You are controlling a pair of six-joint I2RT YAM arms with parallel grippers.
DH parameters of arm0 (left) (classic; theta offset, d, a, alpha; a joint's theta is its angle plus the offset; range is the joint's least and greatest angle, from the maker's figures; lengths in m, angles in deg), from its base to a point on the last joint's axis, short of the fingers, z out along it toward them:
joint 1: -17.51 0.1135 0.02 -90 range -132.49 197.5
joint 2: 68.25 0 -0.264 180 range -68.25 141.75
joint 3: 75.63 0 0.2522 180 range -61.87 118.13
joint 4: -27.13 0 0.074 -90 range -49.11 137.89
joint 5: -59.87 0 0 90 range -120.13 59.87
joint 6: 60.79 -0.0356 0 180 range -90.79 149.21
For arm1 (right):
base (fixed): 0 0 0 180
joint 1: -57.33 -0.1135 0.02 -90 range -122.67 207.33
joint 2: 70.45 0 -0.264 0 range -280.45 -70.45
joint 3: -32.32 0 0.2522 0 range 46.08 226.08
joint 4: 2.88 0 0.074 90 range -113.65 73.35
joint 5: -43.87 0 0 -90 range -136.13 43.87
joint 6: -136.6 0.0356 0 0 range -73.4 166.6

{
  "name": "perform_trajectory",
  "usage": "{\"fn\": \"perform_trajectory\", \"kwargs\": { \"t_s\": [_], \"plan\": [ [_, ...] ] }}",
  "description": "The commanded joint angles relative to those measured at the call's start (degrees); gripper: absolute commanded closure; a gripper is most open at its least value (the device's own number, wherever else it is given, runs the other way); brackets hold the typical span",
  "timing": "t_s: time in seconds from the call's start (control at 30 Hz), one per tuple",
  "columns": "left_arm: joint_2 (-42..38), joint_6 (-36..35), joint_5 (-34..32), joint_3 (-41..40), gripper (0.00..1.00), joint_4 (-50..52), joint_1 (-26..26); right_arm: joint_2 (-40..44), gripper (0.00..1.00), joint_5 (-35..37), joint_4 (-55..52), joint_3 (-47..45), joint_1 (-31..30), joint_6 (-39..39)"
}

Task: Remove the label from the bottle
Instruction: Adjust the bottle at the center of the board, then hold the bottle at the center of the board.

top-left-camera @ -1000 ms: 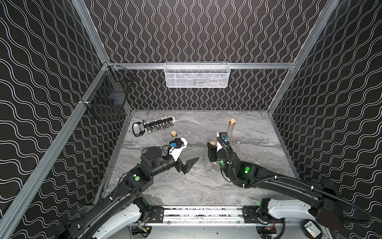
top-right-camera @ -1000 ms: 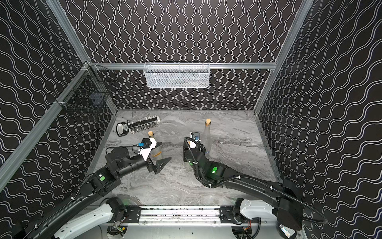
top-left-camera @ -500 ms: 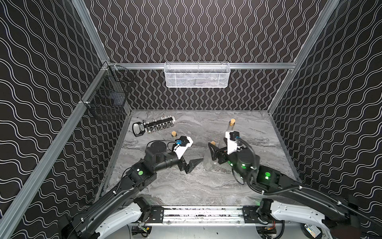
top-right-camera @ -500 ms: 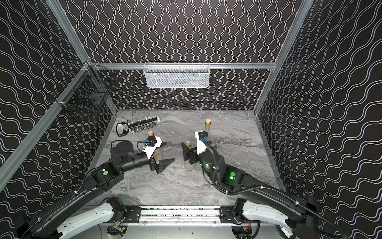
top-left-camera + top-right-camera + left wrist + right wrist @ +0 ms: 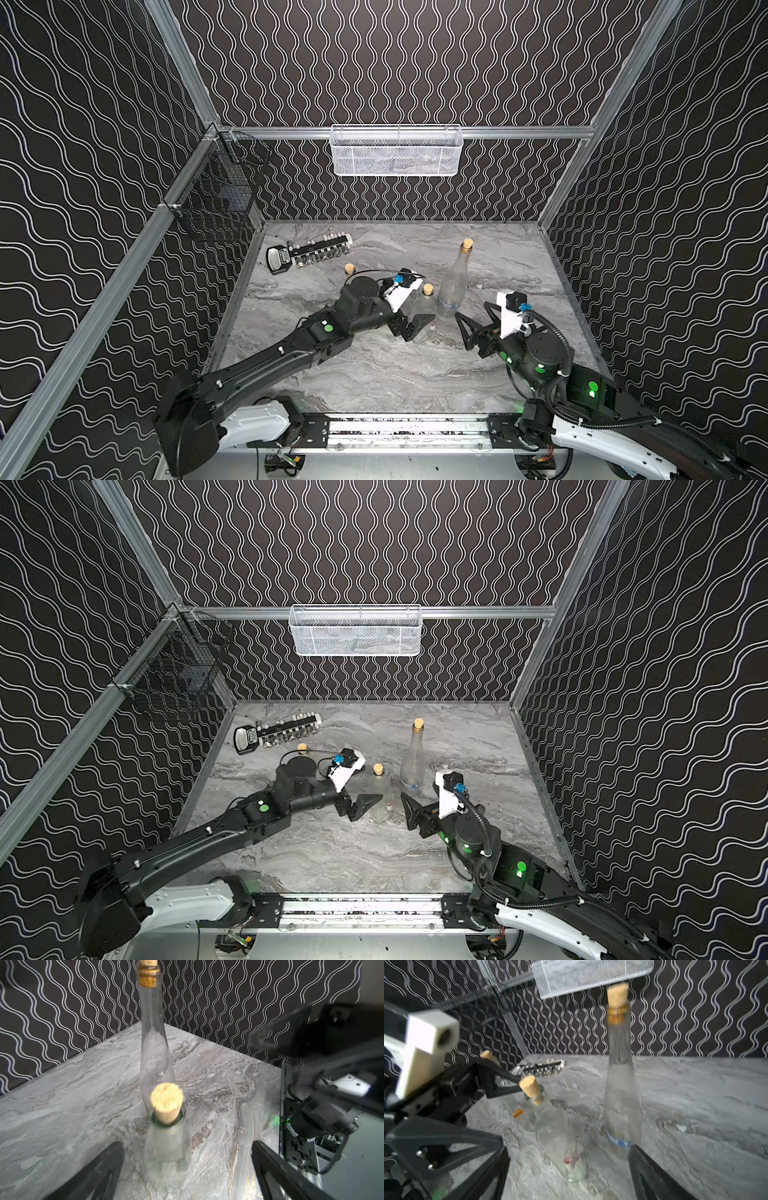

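Both tools are spread wide and nothing is pinched. The left tool [image 5: 186, 1145] faces the short bottle [image 5: 167, 1147], which is still ahead of its fingertips. The tall bottle [image 5: 622, 1093] stands on the counter [image 5: 374, 374] just beyond the short one. The right tool [image 5: 471, 311] faces the pair, empty, with the tall bottle just ahead of one finger.

The only clear label [image 5: 618, 1142] is a blue band low on the tall bottle. A red fleck [image 5: 571, 1160] low on the short bottle is too blurred to call.

My read is that this is the steadying grip before the peel. The holding tool should close slowly and squarely on the bottle's body, because the glass is slick and tips easily. It should also keep its fingers clear of the band, so the free tool can come in low and pick at an edge.

The tall bottle's long axis runs straight up, with its cork [image 5: 617, 994] on top and the band wrapping its foot. The short bottle's cork also points up. It seems to lean in the right wrist view, though I can't settle that.
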Motion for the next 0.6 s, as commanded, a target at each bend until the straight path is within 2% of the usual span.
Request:
{"fn": "perform_trajectory", "kwargs": {
  "t_s": [0.0, 0.2, 0.4, 0.53, 0.57],
  "plan": [
    [3.0, 1.8, -3.2, 1.1, 0.01, -6.0, -0.3, 0.2, 0.1, -1.5, -0.7, -2.8, 0.0, 2.2],
    [8.0, 2.9, -4.5, 2.3, 0.04, -9.2, -0.4, 0.8, 0.11, -4.8, 4.4, -7.3, -0.1, -0.7],
    [11.4, 4.2, -3.2, 3.6, 0.19, -10.3, -0.4, 0.6, 0.12, -8.1, 9.9, -11.9, -0.1, -5.1],
    [13.4, 3.3, -2.4, 5.5, 0.38, -7.0, -0.4, -0.3, 0.14, -10.7, 18.7, -18.1, -0.1, -9.4],
    [13.7, 3.0, -2.3, 5.6, 0.4, -6.6, -0.4, -0.6, 0.14, -10.5, 20.6, -19.3, -0.1, -9.7]
  ]
}}
